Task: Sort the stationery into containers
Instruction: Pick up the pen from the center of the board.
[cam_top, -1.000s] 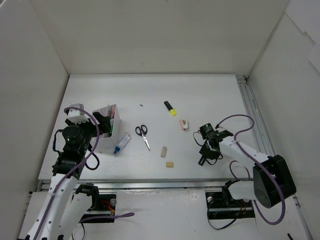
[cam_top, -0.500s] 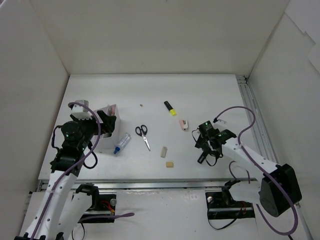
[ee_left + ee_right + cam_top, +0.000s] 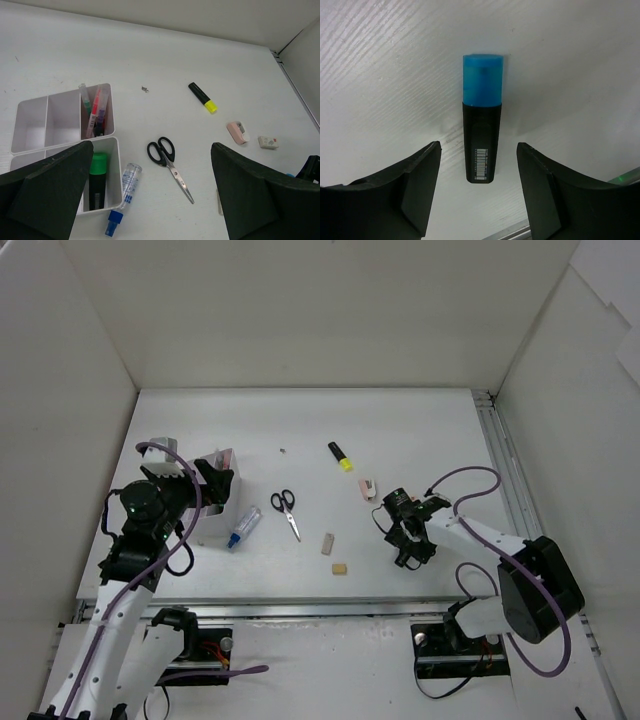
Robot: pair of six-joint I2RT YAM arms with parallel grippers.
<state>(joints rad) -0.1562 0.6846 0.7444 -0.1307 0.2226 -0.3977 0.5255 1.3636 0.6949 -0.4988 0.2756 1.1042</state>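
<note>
1. box (image 3: 62, 125): white, divided, at the left of the table (image 3: 420, 430).
2. far-right cell: pens (image 3: 96, 112), leaning. near-right cell: green highlighter (image 3: 97, 180). two far-left cells: bare floor only.
3. left gripper (image 3: 151, 148): jaws spread wide, gripping nothing, above the box.
4. right gripper (image 3: 479, 146): jaws apart, straddling the blue highlighter (image 3: 481, 132), which lies flat on the table and touches neither finger.
5. scissors (image 3: 169, 162): loose, right of the box.

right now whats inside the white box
The box holds a green-capped highlighter in its near compartment and thin pens in a far one; two far compartments look empty. The left fingers hide its near-left part.
</note>
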